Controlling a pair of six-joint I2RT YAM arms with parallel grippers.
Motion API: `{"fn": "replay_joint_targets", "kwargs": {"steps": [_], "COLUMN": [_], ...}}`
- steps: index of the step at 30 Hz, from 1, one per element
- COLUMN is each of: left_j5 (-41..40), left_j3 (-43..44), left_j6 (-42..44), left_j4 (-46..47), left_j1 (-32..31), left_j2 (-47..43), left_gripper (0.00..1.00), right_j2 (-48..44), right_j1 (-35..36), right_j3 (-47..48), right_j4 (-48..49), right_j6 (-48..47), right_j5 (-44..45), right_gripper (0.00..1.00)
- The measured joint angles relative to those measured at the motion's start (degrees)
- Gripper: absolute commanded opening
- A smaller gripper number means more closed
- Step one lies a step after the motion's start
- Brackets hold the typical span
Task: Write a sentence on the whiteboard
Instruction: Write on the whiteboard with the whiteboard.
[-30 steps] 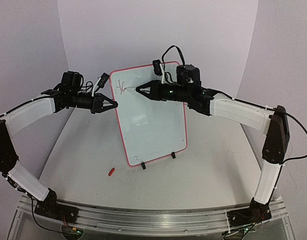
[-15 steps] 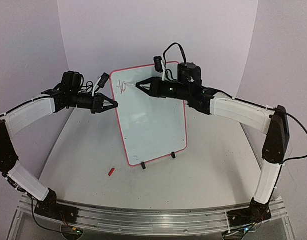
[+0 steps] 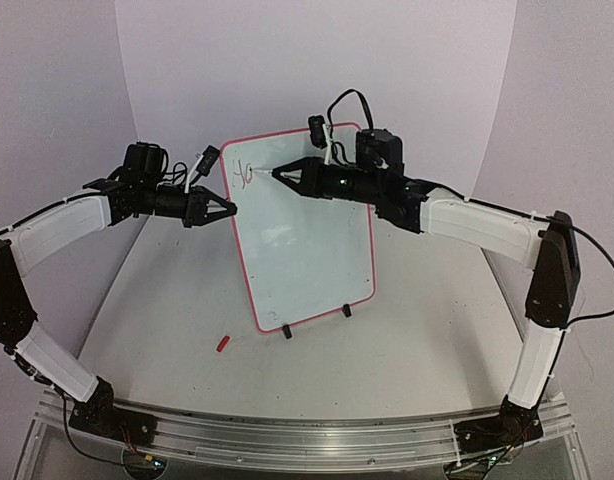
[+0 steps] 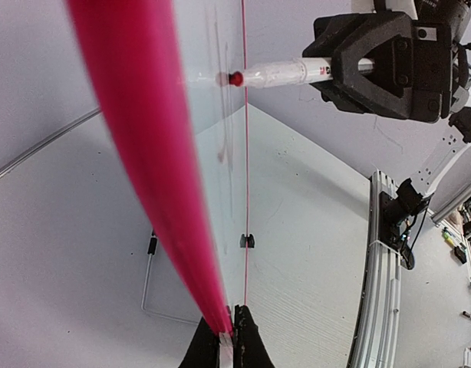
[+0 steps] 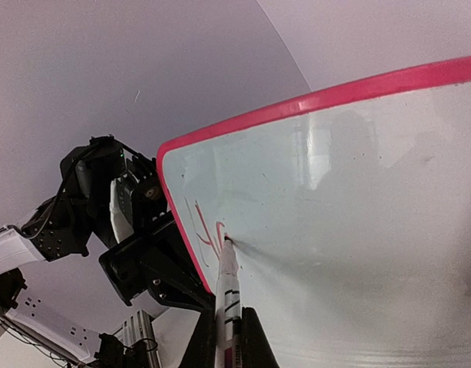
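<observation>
Sentence (image 5: 206,234) — only the first reddish strokes, at the upper left corner of the whiteboard (image 3: 307,250). Board stands near upright on black clips (image 3: 286,331), mid table (image 3: 417,330). It looks light, stiff and glossy-slick, and likely to rock under pen pressure — best steadied by the rim. Left gripper (image 3: 230,210) is clenched on the left rim. Right gripper (image 3: 278,175) clamps the marker (image 5: 228,291), tip touching the board.
</observation>
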Motion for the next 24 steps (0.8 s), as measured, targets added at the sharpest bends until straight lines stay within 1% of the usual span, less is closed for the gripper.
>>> {"fn": "replay_joint_targets", "kwargs": {"steps": [8,24], "left_j5": [-0.4,-0.5], "left_j3": [0.0,0.0], "left_j6": [-0.1,0.2], "left_j4": [0.0,0.1], "left_j1": [0.0,-0.5], "left_j2": [0.0,-0.2], "left_gripper": [0.0,0.0], "right_j2": [-1.1,-3.2], "right_j1": [0.0,0.0], "right_j3": [-3.2,-4.2], "right_j4": [0.8,0.6], "right_j6": [0.4,0.3], "right_j5": [0.1,1.1], "right_gripper": [0.0,0.0]}}
